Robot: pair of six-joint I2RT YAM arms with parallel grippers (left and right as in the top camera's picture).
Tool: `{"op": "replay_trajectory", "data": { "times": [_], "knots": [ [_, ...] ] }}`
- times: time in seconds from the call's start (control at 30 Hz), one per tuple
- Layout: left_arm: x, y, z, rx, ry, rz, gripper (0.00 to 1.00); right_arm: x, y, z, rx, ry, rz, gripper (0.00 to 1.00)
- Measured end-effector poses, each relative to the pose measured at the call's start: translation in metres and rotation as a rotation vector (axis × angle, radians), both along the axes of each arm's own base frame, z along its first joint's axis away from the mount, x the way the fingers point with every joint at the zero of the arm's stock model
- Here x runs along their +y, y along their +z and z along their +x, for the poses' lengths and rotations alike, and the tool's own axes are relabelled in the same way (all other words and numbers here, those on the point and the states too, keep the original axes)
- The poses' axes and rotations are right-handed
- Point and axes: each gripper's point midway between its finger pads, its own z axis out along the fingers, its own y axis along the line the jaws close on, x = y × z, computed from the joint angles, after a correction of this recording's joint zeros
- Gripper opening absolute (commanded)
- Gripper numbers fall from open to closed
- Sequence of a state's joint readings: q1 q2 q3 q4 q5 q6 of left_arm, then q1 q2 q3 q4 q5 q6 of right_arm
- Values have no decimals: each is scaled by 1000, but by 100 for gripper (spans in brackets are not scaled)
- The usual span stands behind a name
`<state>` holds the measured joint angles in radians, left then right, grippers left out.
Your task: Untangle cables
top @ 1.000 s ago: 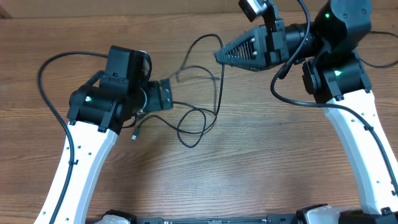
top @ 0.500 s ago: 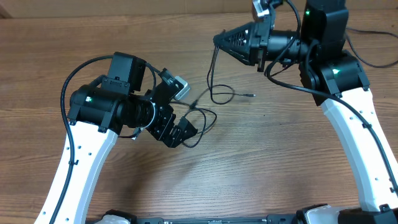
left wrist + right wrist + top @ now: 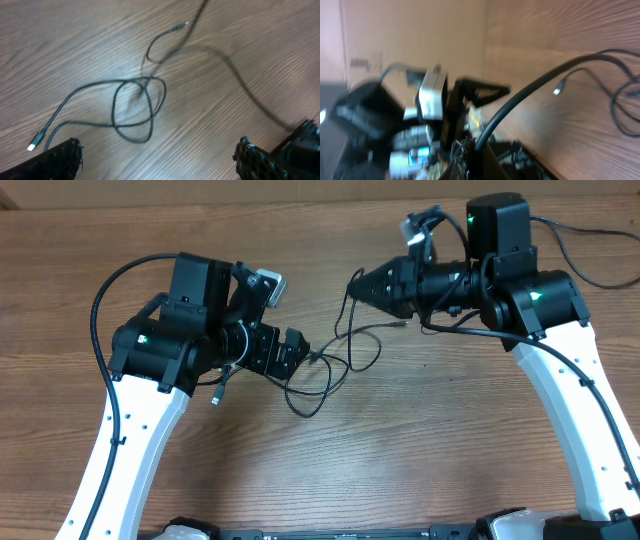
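Thin black cables [image 3: 322, 370] lie in overlapping loops on the wooden table between the arms. One plug tip [image 3: 401, 325] lies to the right and another [image 3: 215, 399] sits below the left arm. My right gripper [image 3: 353, 284] is shut on a cable strand that hangs down into the loops. In the right wrist view that strand [image 3: 535, 85] rises out of the jaws [image 3: 472, 150]. My left gripper [image 3: 291, 350] is open and empty just left of the loops. The left wrist view shows the loops [image 3: 135, 107] ahead of its spread fingers [image 3: 159, 148], with a plug [image 3: 33, 146] at the left.
Thick black arm cables [image 3: 100, 295] [image 3: 590, 230] arch beside the left arm and behind the right arm. The table's far edge [image 3: 300, 202] runs along the top. In the right wrist view the left arm [image 3: 430, 100] shows across the table.
My right gripper has come down and back toward the centre with the cable, so the strand is slacker. My left gripper swung out to the right, dipped, then rose beside the loops.
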<state>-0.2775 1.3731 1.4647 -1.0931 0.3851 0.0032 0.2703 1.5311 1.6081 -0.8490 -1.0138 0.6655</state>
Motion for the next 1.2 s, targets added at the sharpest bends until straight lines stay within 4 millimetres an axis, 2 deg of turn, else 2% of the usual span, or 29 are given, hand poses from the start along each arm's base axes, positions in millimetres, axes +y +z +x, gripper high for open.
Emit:
{"op": "replay_trajectory", "data": {
  "times": [0.17, 0.4, 0.7, 0.8, 0.9, 1.07, 1.2],
  "knots": [
    [-11, 7, -2, -5, -43, -64, 99, 8, 19, -20, -58, 147, 104, 4],
    [-35, 20, -19, -52, -253, -160, 99, 11, 34, -36, -51, 238, 186, 4],
    [-42, 31, -9, -141, -302, -183, 99, 10, 45, -50, -23, 315, 254, 4],
    [-45, 27, -5, -131, -308, -188, 95, 10, 47, -53, -8, 329, 268, 4],
    [-49, 17, -1, -100, -312, -188, 78, 10, 49, -55, -1, 341, 277, 4],
    [-54, -5, 13, -46, -309, -185, 77, 10, 50, -56, 0, 348, 283, 4],
    [-60, -11, 23, -45, -314, -207, 77, 11, 50, -57, 1, 350, 284, 4]
  ]
}}
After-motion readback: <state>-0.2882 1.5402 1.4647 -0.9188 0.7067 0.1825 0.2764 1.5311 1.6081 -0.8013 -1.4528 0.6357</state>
